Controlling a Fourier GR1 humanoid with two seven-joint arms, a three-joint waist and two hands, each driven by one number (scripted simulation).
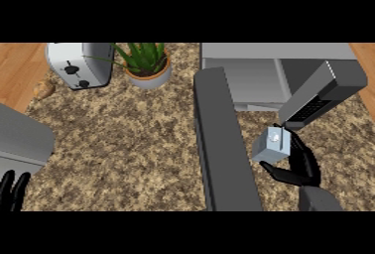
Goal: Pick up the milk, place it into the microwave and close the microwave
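Note:
A small pale blue-grey milk carton [273, 145] is held in front of the microwave [278, 74], just below its open cavity. My right hand [300, 166] is shut on the carton, thumb below it and fingers along its right side. The microwave door [223, 144] stands open, a long dark grey slab reaching toward me left of the carton. The grey cavity is lit and holds nothing that I can see. The control panel [322, 94] slants at the right. My left hand [13, 191] rests open at the lower left edge, fingers up.
A silver toaster [79, 64] stands at the back left beside a potted green plant [147, 62]. A grey appliance corner [22, 139] juts in at the left. The counter [124, 144] is speckled brown stone with wooden borders.

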